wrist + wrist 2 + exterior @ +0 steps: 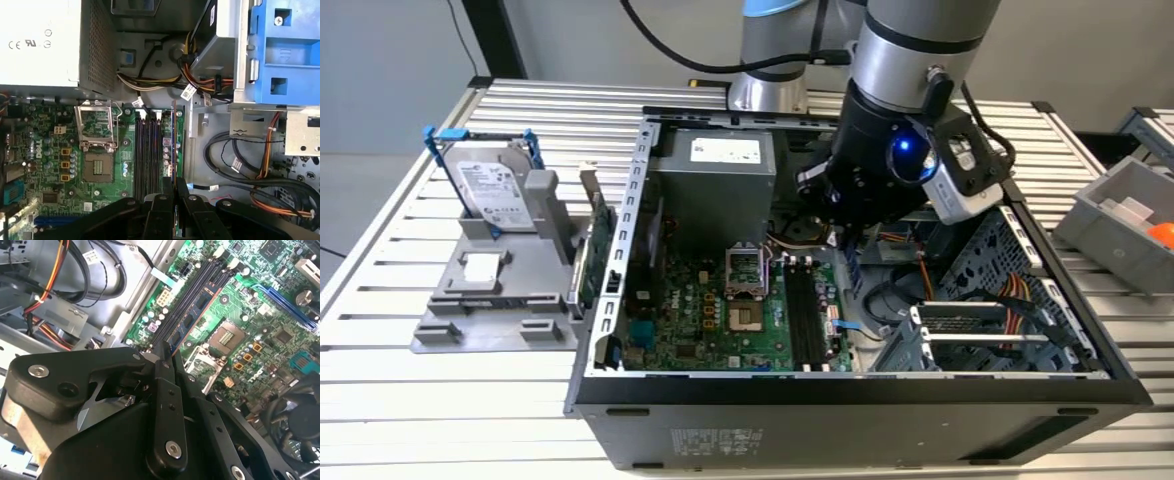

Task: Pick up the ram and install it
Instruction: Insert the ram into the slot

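My black hand (173, 186) is clenched on the thin green ram stick (173, 145), pinching it at one end. The stick stands on its edge, lined up right beside the long, empty black slots (147, 150) on the green circuit board (107, 192). In the exterior view, I'm working at about one o'clock from the board's middle. Picking up is done. I can't tell if the stick is pushed fully in.

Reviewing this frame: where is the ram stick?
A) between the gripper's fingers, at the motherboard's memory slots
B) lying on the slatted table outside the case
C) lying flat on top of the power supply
A: in the first wrist view the gripper is closed on the ram, which runs alongside the memory slots.
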Controlling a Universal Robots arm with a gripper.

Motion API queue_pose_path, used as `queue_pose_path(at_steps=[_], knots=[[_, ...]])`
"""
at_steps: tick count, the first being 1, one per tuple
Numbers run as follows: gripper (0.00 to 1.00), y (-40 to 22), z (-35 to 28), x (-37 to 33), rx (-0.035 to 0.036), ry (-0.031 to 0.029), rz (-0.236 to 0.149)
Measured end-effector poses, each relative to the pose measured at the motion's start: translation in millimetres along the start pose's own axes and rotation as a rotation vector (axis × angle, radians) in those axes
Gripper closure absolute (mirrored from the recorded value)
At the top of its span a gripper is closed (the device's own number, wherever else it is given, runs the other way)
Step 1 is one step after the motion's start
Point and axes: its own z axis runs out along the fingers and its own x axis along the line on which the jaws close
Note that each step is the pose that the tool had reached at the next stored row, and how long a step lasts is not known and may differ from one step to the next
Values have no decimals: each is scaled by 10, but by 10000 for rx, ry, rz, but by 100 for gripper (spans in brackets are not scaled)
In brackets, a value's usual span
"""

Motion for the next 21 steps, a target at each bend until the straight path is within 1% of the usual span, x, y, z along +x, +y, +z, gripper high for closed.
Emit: queue_pose_path(at_steps=[2, 5, 11, 21], knots=[[100, 0, 32, 0, 1, 11, 49], [100, -3, 62, 0, 2, 45, 93], [100, -7, 158, -17, 5, 57, 146], [100, -12, 333, -31, 6, 55, 262]])
